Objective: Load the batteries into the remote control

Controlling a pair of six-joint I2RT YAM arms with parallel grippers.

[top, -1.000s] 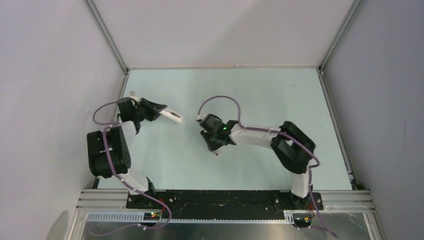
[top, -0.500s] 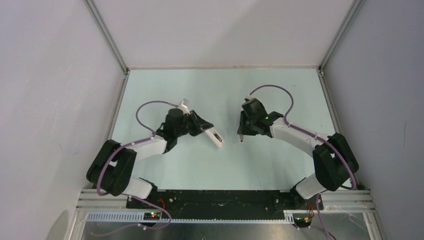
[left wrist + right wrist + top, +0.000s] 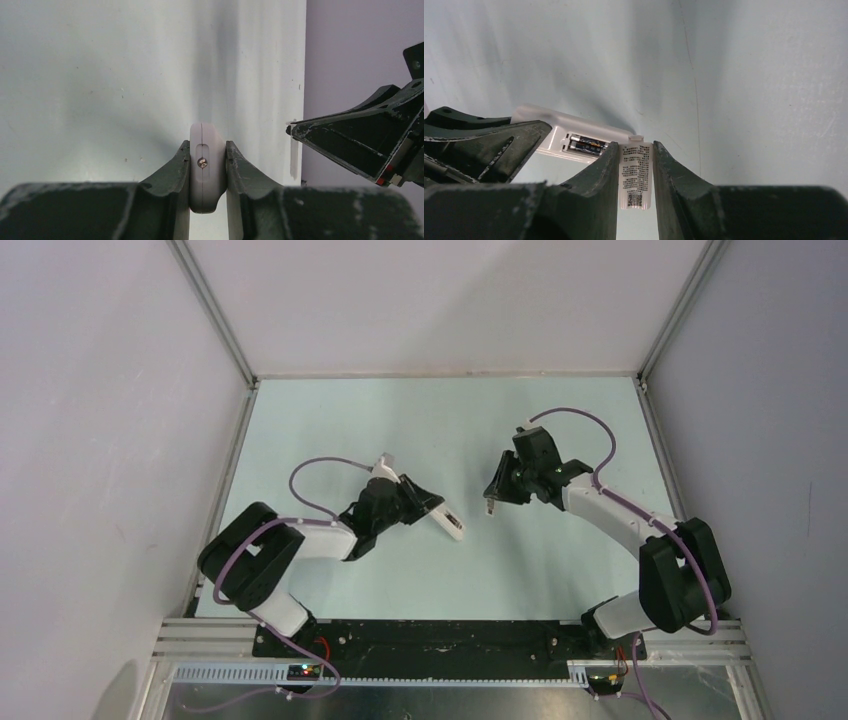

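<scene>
Left gripper (image 3: 428,508): nearly closed, clamped across one end of the remote control (image 3: 450,524), mid-table.
Remote control: likely light, stiff, slick plastic; best gripped clear of the recess.
Batteries (image 3: 586,145): 2 dark cells in the open recess, partly hidden by a finger; seating unclear.
Right gripper (image 3: 494,496): partly closed on the labelled cover strip (image 3: 636,182), just beside the recess.

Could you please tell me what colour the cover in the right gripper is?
The cover is white with fine dark print, clearest in the right wrist view.
</scene>
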